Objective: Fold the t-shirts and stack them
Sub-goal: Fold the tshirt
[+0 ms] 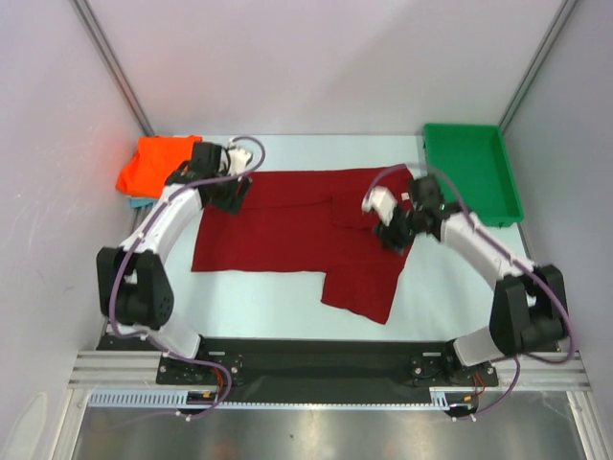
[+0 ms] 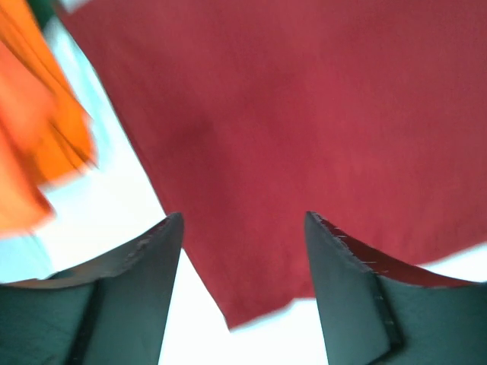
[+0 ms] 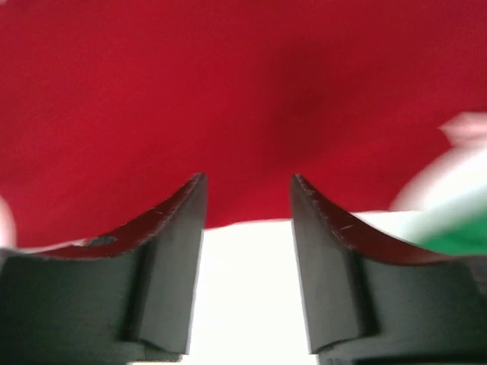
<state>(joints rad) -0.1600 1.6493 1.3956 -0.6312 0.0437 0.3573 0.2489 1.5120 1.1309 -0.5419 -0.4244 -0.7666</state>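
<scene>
We see the maroon t-shirt (image 1: pixel 287 235) lying flat across the middle of the desk (image 1: pixel 259 297), its right part reaching farther toward the near edge than the rest. At the far left corner sits the orange t-shirt (image 1: pixel 153 165), folded, with a strip of teal cloth (image 1: pixel 139 202) showing beneath it. It lies just beside the maroon shirt, not on it. The green tray (image 1: pixel 474 177) stands at the far right corner, close to the maroon shirt's right edge, and we see only its own green floor. The left claw (image 1: pixel 230 192) hovers over the maroon shirt's far left corner, fingers spread, pinching nothing. The right claw (image 1: pixel 395 233) hangs over the shirt's right side, likewise spread, with only red cloth below.
</scene>
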